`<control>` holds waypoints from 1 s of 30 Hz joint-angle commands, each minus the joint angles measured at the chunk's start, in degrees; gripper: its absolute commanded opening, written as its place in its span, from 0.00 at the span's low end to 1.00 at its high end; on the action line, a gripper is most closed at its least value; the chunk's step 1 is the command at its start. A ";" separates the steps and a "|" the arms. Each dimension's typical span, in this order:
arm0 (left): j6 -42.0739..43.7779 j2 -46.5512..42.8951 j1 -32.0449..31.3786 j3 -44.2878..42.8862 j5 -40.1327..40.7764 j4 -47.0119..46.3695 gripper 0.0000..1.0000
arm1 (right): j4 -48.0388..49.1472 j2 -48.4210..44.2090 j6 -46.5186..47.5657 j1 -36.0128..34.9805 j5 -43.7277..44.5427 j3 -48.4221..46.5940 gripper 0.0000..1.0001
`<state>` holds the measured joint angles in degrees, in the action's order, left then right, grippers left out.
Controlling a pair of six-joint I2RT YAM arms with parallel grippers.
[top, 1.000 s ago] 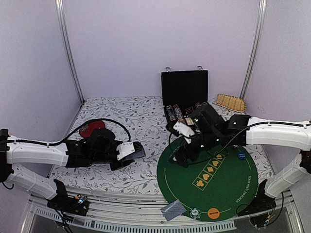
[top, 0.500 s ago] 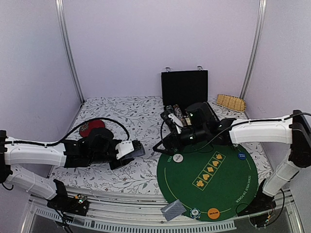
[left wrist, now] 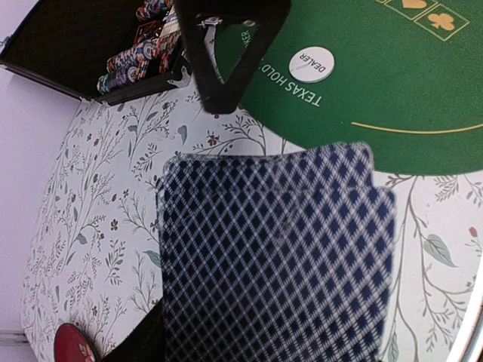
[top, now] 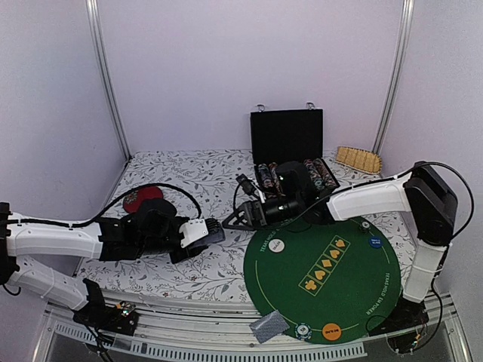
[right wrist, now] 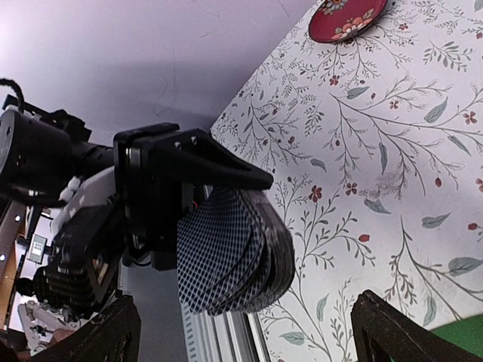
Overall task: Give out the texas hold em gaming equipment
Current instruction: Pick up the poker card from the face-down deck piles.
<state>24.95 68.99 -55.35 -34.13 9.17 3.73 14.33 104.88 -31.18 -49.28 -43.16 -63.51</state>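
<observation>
Blue checked cards (left wrist: 275,256) sit in a fat, spread-out stack in the left claw (top: 202,234). It is pinched tight on them and holds them over the flowery worktop (top: 189,177), left of the green mat (top: 362,286). A second ago the right claw (top: 229,221) was down over the left part of the mat. Now it has pulled away to the left, and a white dealer disc (top: 276,246) lies flat on the mat where it was, with nothing touching it. So that piece looks done. The right claw now hangs just beside the cards and points at them. Its two fingers (right wrist: 106,339) are spread wide with nothing between them. The left arm has hardly moved; it seems to be waiting. I think the next job is for the right claw to take a card from the stack and carry it to the mat. That may be hard, since the cards lie close on each other and more than one could slide off. A blue disc (top: 375,242) lies at the right side of the mat. An orange disc (top: 330,330), a striped chip (top: 303,330) and a lone card (top: 269,326) lie at its near edge. More chips (left wrist: 136,56) wait in the black case (top: 287,136) at the far side.
</observation>
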 commanded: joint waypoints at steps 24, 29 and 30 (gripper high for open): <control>0.63 -0.74 -0.81 -0.41 2.09 -1.44 0.52 | -10.73 15.66 -0.66 -1.43 -0.82 -17.23 0.82; 0.73 -0.79 -0.81 -0.32 2.27 -1.39 0.52 | -13.83 13.77 1.51 -1.28 0.84 -17.52 0.69; 0.79 -0.79 -0.88 -0.32 2.26 -1.41 0.52 | -14.23 13.24 1.90 -1.22 1.38 -17.27 0.68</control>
<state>25.32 68.99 -55.51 -34.11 11.11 3.81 4.32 119.72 -32.14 -50.57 -44.45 -80.07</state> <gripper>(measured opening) 0.522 0.702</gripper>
